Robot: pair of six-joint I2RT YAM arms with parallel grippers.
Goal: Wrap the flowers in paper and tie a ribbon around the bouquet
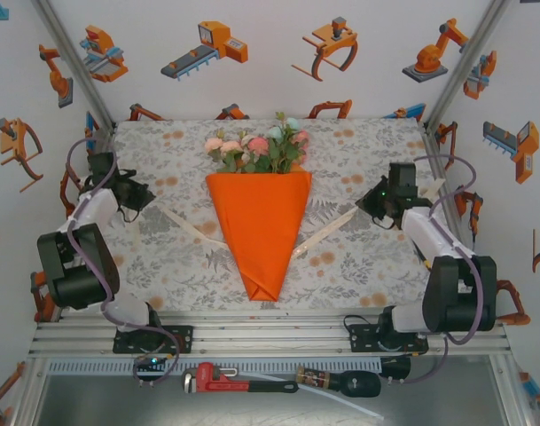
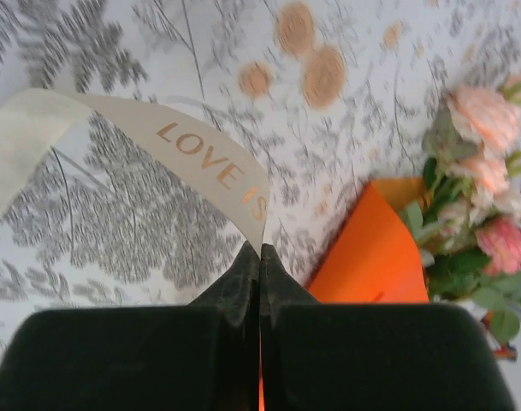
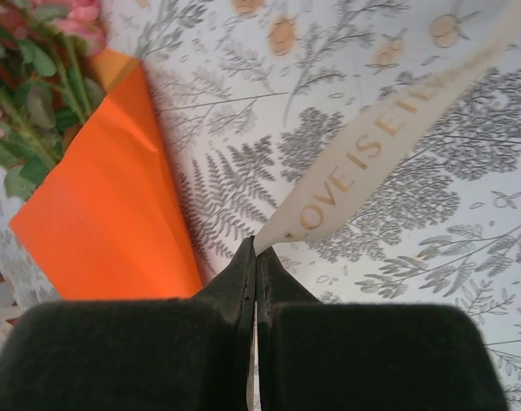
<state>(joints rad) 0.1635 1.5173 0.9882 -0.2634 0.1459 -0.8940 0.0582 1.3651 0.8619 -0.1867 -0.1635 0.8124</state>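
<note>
Fern-and-blossom printed tablecloth (image 1: 358, 266) under both arms. Left: left gripper (image 2: 260, 253) pinched tight on one end of cream ribbon (image 2: 200, 154), lettered "LOVE IS". Centre: bouquet (image 1: 259, 222) flat on cloth, orange cone tip toward the arm bases, roses (image 1: 256, 146) at far end, ribbon emerging from under both sides. Right: right gripper (image 3: 256, 248) clamped on other ribbon end.

The orange bouquet (image 1: 259, 222) lies centred on the table (image 1: 163, 262), its tip toward the near edge. A cream ribbon (image 1: 327, 232) runs out from both its sides.
</note>
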